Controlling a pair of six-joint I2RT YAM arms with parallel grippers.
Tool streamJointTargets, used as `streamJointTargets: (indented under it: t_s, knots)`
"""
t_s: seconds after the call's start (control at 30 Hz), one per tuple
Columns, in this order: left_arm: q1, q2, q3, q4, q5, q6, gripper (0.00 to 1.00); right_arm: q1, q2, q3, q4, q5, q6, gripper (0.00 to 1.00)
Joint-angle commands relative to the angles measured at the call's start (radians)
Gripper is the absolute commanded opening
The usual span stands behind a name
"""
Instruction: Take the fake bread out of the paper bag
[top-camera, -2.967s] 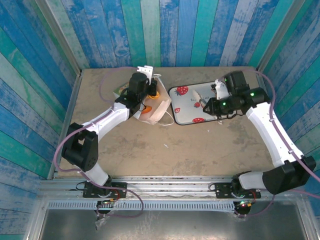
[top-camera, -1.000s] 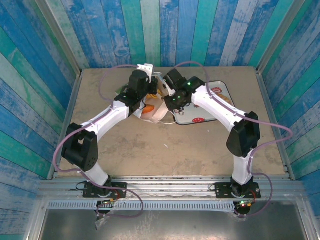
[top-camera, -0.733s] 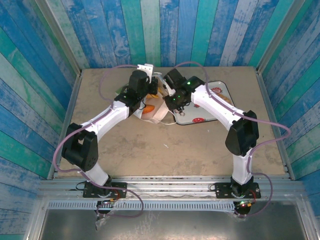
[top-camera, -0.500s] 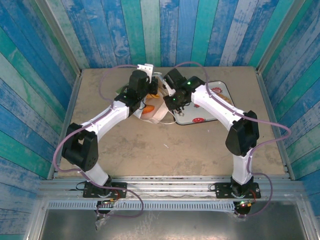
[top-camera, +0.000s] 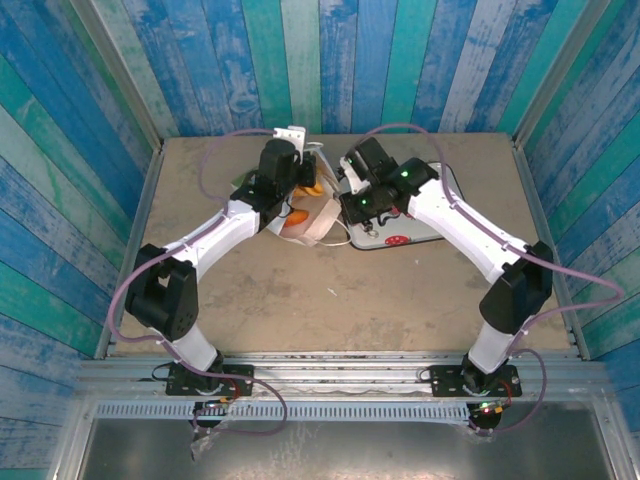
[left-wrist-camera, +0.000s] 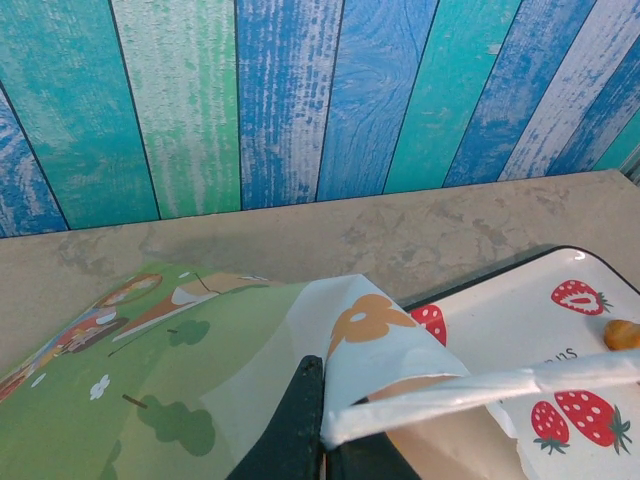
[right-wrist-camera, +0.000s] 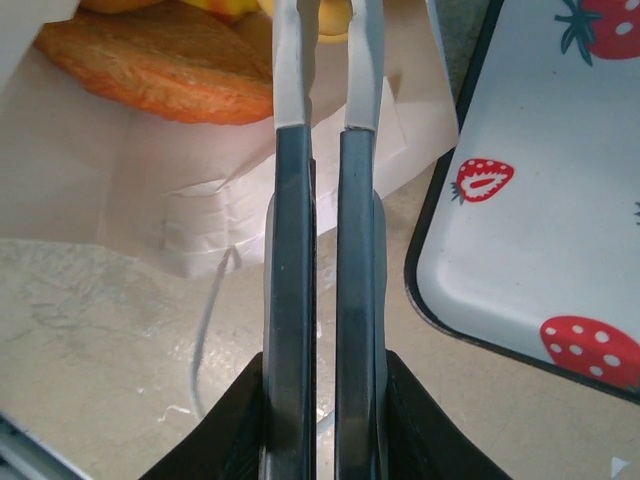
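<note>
Two pincers are closed: left pincer (left-wrist-camera: 322, 445) clamps the bag (left-wrist-camera: 380, 345) edge, right pincer (right-wrist-camera: 325, 385) clamps tongs (right-wrist-camera: 290, 200) whose tips reach the bag mouth. Bread (right-wrist-camera: 160, 65) lies inside the bag, beside the tray (right-wrist-camera: 540, 220).

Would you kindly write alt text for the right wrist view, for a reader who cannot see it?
The two narrow arms of the tongs held by the right gripper, almost together, reach into the open mouth of the white paper bag, beside a flat orange piece of fake bread. A white strawberry-printed tray with a dark rim lies to the right on the table.
</note>
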Motion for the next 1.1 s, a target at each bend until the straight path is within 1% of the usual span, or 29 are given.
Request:
streamJointTargets:
  t_s: [0.0,0.17,0.3,0.43,0.53,0.73,0.8,0.9,1.0,1.07]
  knots:
    - [-0.002,0.039,0.037,0.033,-0.020,-0.020,0.00,-0.015,-0.056,-0.038,0.019,-0.070,0.034,0.24]
    - [-0.001,0.037,0.037,0.033,-0.028,-0.026,0.00,-0.041,-0.150,-0.132,0.030,-0.147,0.058,0.24]
    - [-0.001,0.037,0.040,0.034,-0.058,-0.044,0.00,-0.090,-0.243,-0.216,0.040,-0.220,0.076,0.24]
    - [-0.001,0.044,0.052,0.027,-0.062,-0.050,0.00,-0.167,-0.348,-0.297,0.060,-0.314,0.090,0.25]
    - [0.000,0.047,0.055,0.026,-0.057,-0.054,0.00,-0.244,-0.427,-0.342,0.070,-0.375,0.096,0.25]
    - [-0.001,0.045,0.055,0.023,-0.053,-0.053,0.00,-0.437,-0.555,-0.413,0.084,-0.396,0.094,0.26]
    - [-0.001,0.044,0.054,0.023,-0.052,-0.051,0.00,-0.514,-0.562,-0.427,0.086,-0.434,0.075,0.27]
    - [-0.001,0.046,0.058,0.026,-0.041,-0.053,0.00,-0.634,-0.527,-0.441,0.088,-0.512,0.047,0.26]
    - [-0.001,0.052,0.072,0.017,-0.023,-0.056,0.00,-0.728,-0.458,-0.433,0.091,-0.574,0.008,0.26]
    - [-0.001,0.053,0.072,0.017,-0.018,-0.055,0.00,-0.785,-0.390,-0.413,0.091,-0.641,-0.025,0.26]
